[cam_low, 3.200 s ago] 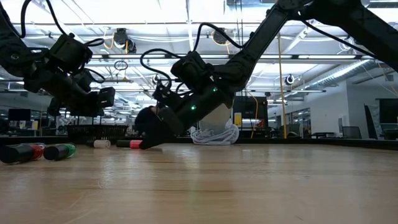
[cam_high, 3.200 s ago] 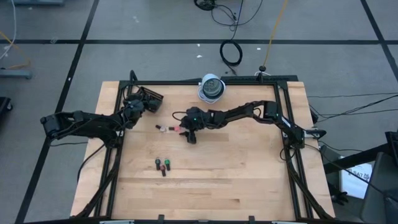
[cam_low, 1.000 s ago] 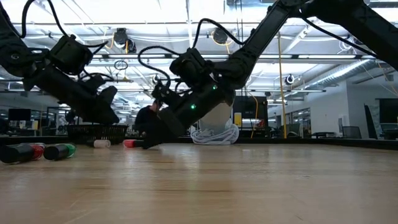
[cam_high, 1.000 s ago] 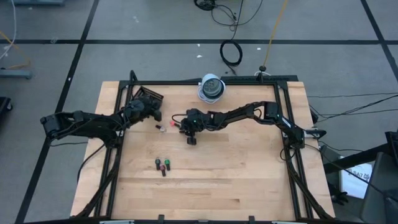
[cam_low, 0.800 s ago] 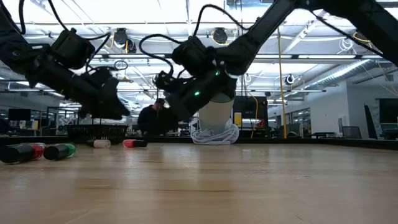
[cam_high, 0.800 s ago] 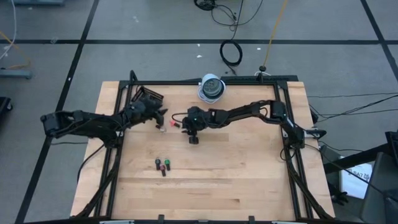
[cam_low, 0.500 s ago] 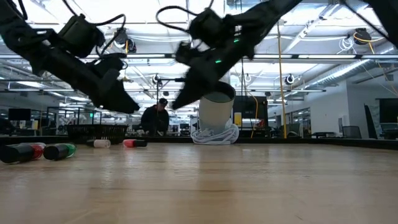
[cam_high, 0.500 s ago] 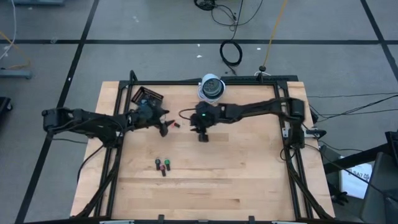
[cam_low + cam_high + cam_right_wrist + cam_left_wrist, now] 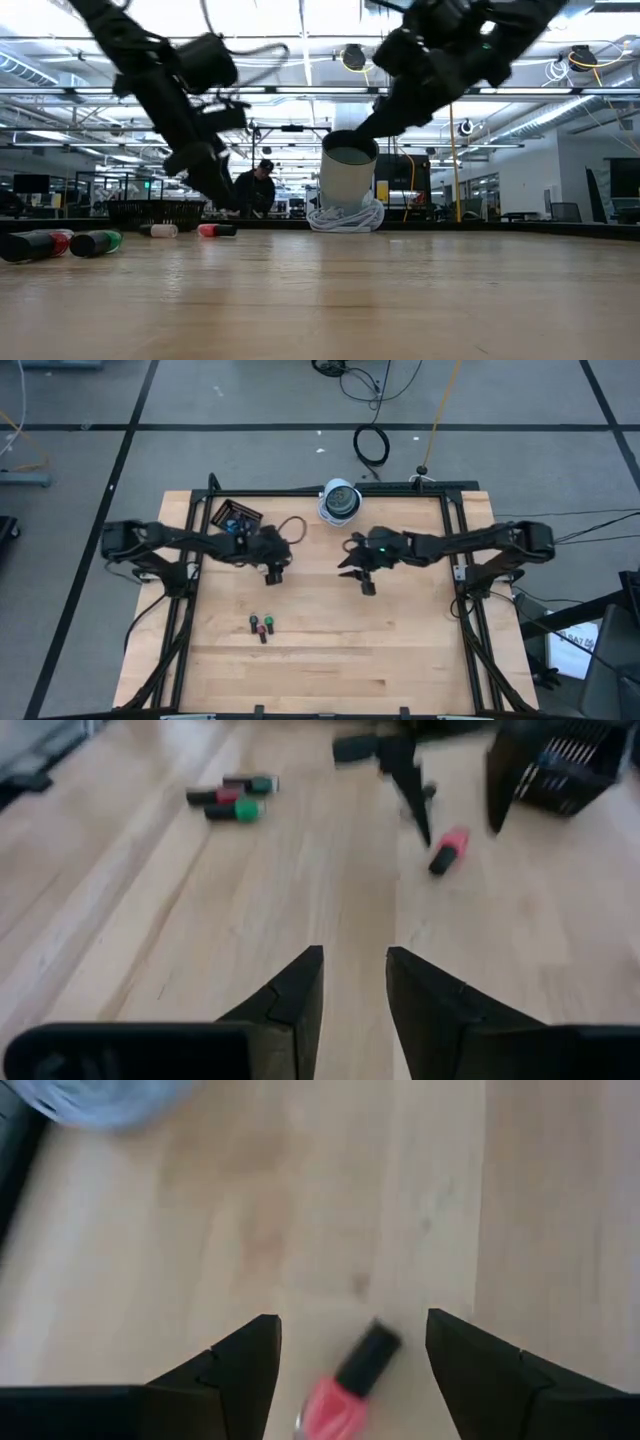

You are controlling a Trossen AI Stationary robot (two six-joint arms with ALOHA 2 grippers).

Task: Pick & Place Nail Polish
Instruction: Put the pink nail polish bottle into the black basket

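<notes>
A red nail polish bottle (image 9: 345, 1382) with a black cap lies on its side on the wooden table. My left gripper (image 9: 350, 1330) hovers open above it, one finger on each side, touching nothing. The same bottle (image 9: 450, 850) shows in the right wrist view, just past my left gripper (image 9: 410, 780). A pale bottle (image 9: 160, 231) lies beside the red one (image 9: 215, 230). A few more bottles (image 9: 262, 625), red and green among them, lie nearer the front. My right gripper (image 9: 347, 563) hangs raised right of centre, slightly open (image 9: 355, 955) and empty.
A small black tray (image 9: 237, 517) sits at the far left of the table. A white cup-like holder (image 9: 340, 500) stands at the far edge. Black frame rails (image 9: 455, 550) run along the table's sides. Bare wood lies across the near half.
My right gripper has lifted off the table beside the red bottle and drawn back toward the right edge. My left gripper has swung from the black tray toward the middle and now hangs over the red bottle. The red bottle has shifted slightly; the others have stayed where they lay.
</notes>
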